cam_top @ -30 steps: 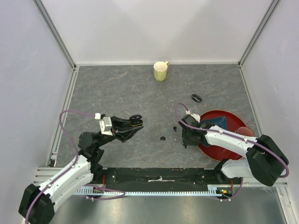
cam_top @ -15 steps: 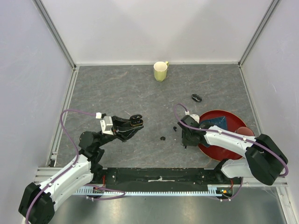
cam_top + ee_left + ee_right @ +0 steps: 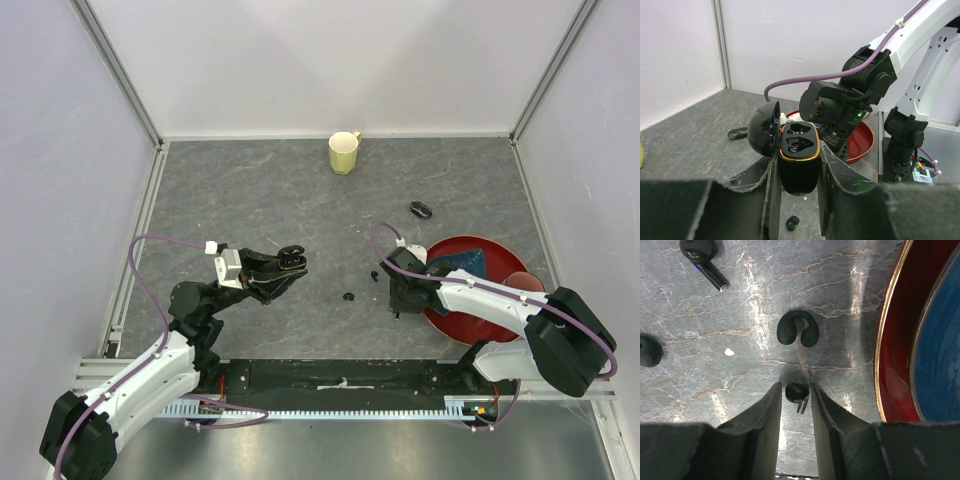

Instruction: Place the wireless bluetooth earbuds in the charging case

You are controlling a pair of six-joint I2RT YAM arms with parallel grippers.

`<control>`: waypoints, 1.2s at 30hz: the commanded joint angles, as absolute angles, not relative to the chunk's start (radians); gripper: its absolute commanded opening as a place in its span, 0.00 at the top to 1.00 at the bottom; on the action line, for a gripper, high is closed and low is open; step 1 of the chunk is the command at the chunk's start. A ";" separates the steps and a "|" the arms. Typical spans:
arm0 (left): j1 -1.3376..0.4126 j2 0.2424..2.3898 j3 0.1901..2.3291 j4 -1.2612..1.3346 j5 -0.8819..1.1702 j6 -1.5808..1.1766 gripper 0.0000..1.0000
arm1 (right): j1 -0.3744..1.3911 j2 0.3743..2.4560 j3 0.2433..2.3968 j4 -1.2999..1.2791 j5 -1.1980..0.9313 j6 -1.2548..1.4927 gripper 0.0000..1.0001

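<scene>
— What has changed for us in the last second?
— Little. Our right gripper has drawn its jaws in a touch around one earbud. That earbud lies on the table just beside the red dish, near the front edge. We cannot tell if it is pinched yet.
— And the case?
— Our left gripper is clamped on it above the near left part, with the lid open. We judge the pickup is only starting.
— Contents?
— We cannot tell if the case's wells are filled. The dish holds something blue. The mug at the far edge hides its inside.
</scene>
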State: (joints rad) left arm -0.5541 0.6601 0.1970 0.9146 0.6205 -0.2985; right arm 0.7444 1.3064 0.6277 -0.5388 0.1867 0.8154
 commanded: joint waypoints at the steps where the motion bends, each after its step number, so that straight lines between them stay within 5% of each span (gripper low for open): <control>1: -0.558 0.652 0.193 0.959 0.603 -0.318 0.98 | 0.750 1.299 0.621 -0.548 0.212 0.827 0.64; 29: -0.558 0.657 0.183 0.962 0.603 -0.318 0.98 | 0.765 1.312 0.624 -0.566 0.227 0.844 0.66; 36: -0.558 0.661 0.184 0.962 0.600 -0.313 0.98 | 0.765 1.310 0.618 -0.560 0.230 0.908 0.57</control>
State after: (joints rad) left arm -0.5541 0.6598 0.1894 0.9150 0.6197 -0.2989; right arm 0.7620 1.3064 0.6277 -0.5461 0.2024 0.8524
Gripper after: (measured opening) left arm 0.354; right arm 0.399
